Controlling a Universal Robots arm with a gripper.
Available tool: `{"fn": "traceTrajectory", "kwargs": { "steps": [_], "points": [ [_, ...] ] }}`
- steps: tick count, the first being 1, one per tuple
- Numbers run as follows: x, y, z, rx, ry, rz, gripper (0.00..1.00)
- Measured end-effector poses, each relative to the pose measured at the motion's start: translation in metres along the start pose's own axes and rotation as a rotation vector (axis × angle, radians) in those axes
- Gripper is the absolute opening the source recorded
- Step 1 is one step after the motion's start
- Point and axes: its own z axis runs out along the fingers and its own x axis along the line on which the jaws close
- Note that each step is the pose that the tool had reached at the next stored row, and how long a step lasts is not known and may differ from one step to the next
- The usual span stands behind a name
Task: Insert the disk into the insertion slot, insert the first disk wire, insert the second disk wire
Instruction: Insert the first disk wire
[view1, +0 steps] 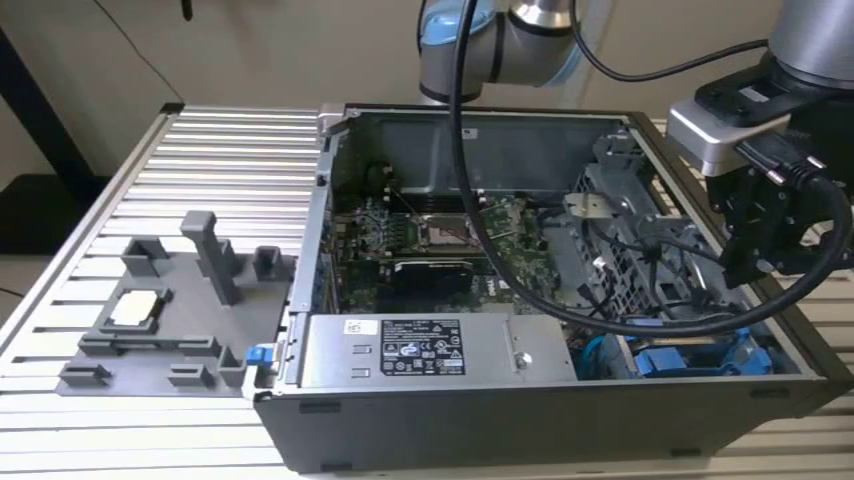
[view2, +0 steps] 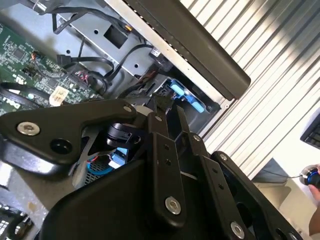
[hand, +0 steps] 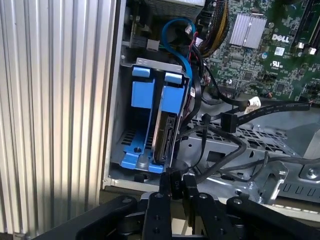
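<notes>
Already disk in slot, first wrist view; tool clamped on blk plug.

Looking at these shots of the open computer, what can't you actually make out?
Label of the disk: in the first wrist view it sits end-on inside the insertion slot, its faces hidden by the slot's walls.
Whether wires are plugged into it: black cables cross in front there.
Slot's inside, exterior view: largely hidden by the case wall.

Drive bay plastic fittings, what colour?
Bright blue fittings, clearest in the first wrist view.
</notes>
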Motion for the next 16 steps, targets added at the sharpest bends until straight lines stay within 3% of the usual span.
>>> {"fn": "traceTrajectory", "kwargs": {
  "steps": [12,13,16],
  "points": [
    [0.0004,-0.0007,0.0001,-0.0014,0.0005,0.000,0.19],
    [0.0010,-0.0018,0.0006,-0.0138,-0.0019,0.000,0.19],
    [0.0025,-0.0055,0.0018,-0.0686,-0.0119,0.001,0.19]
  ]
}}
